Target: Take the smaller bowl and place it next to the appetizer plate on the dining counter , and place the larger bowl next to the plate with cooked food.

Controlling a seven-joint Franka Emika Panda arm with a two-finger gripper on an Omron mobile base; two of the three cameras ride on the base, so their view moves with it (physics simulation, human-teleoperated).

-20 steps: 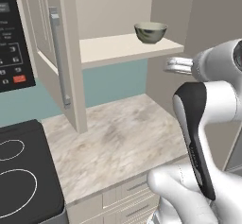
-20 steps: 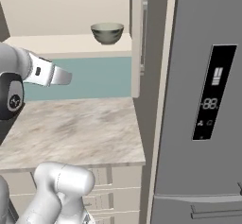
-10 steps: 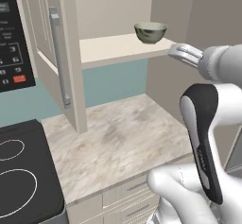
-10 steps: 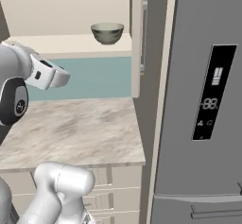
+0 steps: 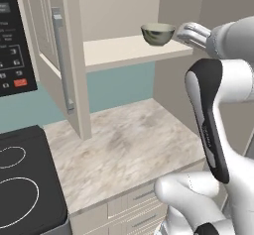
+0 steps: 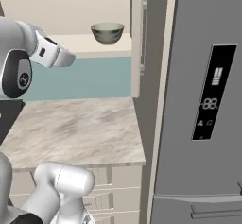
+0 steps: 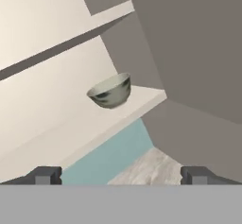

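One grey-green mottled bowl (image 5: 158, 34) (image 6: 107, 33) with a pale inside stands upright near the right end of the open cabinet's lower shelf (image 5: 119, 50). No twin is beside it, so I cannot tell whether it is the smaller or the larger bowl. My gripper (image 5: 180, 33) (image 6: 70, 57) hovers at shelf height, just in front of the bowl and apart from it. In the hand view the bowl (image 7: 111, 91) sits ahead, above the midpoint of the gripper (image 7: 120, 176). Its fingertips (image 7: 45, 176) stand wide apart and open, with nothing between them.
The cabinet's door (image 5: 59, 55) (image 6: 138, 38) hangs open to the left. Below the shelf lies a marble counter (image 5: 124, 149) (image 6: 75, 128) over drawers. A black stove top (image 5: 25, 184) and a microwave panel (image 5: 12, 35) are at the left, and a grey fridge (image 6: 203, 100) at the right.
My arm has lifted and carried the gripper up and forward, from below the shelf to shelf height near the bowl. The bowl has stayed in place.
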